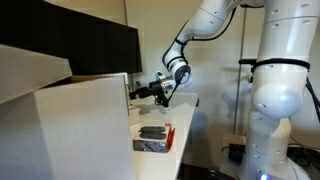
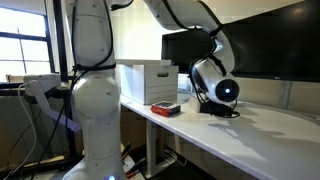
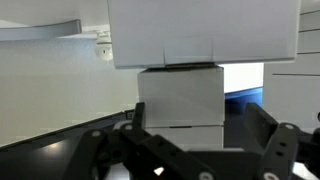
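1. Pictured low over the middle of the desk: gripper, spread wide and grasping nothing.
2. Aimed level at the box, which sits squarely ahead in the wrist view, framed between the two fingers. Probably lined up this way to keep the box's face centred in the open span.
3. Parked toward the desk's back, near the monitors: the same white box, close to the gripper but clear of it and untouched.
4. Lying flat near the desk's front edge, just beside the box: a red item, too small to identify. Set below the line of the fingers and apart from them.
5. Ranged along the desk's back edge: dark monitors, behind the box and away from the gripper's line.
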`<state>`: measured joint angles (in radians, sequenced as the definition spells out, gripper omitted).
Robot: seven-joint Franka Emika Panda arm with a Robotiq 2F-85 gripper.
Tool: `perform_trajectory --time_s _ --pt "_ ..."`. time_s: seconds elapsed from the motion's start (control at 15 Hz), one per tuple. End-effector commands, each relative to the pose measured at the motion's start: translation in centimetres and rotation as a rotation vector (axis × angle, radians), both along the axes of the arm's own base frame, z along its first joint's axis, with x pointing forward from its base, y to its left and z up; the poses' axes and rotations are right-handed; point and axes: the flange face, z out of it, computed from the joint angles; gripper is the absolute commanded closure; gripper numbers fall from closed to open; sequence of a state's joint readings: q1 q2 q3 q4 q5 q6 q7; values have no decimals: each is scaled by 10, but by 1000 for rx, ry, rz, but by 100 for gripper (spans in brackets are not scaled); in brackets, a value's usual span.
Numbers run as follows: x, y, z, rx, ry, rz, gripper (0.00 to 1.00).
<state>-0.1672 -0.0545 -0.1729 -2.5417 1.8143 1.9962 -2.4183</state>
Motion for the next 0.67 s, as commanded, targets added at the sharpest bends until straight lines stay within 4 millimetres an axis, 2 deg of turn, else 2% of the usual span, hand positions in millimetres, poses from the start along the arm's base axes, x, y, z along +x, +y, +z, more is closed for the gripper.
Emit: perform_trajectory --time_s 0.0,0.6 --pt "3 -3 0 -34 -31 10 0" --pt "13 -10 1 -63 -42 33 0"
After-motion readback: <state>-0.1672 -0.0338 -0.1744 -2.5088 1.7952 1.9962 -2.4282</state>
